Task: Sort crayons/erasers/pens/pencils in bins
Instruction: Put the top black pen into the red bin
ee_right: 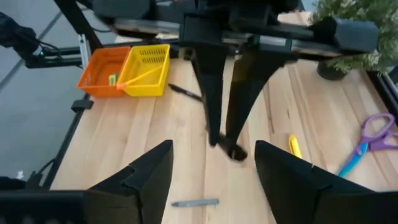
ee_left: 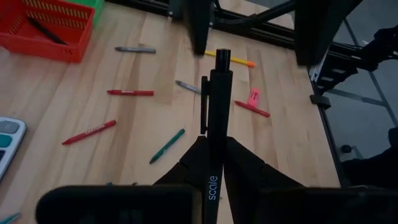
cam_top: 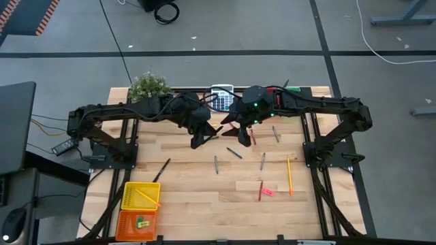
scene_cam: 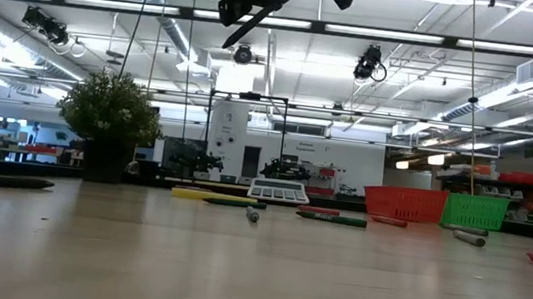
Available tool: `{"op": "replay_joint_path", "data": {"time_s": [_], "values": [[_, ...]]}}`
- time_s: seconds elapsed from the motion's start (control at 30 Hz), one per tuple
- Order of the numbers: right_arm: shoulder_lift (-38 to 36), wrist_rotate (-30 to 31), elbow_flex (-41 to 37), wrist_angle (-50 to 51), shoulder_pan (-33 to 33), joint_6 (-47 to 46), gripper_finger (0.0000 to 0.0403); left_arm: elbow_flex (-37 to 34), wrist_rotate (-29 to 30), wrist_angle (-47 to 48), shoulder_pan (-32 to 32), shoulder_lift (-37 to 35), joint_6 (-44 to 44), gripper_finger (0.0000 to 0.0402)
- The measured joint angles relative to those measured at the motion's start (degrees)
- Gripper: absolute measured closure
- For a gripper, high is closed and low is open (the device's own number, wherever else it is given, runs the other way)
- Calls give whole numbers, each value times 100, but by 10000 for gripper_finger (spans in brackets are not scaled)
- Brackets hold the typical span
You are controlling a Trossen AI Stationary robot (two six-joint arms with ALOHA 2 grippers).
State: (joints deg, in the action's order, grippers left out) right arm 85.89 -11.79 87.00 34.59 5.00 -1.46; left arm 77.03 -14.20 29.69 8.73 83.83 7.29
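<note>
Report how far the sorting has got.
Done: a pencil in the yellow bin, an eraser in the orange bin, a pen in the red bin. In hand: the left gripper holds a black pen; the right gripper is open. Left: crayons, pens, a pencil and pink eraser on the table.

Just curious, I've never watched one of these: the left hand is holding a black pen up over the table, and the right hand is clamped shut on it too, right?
Not quite. The left hand does hold the black pen up over the table, but the right hand is not clamped on it: the right wrist view shows its fingers spread wide with nothing between them.
</note>
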Motion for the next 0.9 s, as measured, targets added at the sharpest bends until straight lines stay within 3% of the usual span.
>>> {"op": "replay_joint_path", "data": {"time_s": [0.9], "values": [[209, 148, -2, -168, 13, -8, 180, 0, -63, -74, -31, 0, 295, 370]]}}
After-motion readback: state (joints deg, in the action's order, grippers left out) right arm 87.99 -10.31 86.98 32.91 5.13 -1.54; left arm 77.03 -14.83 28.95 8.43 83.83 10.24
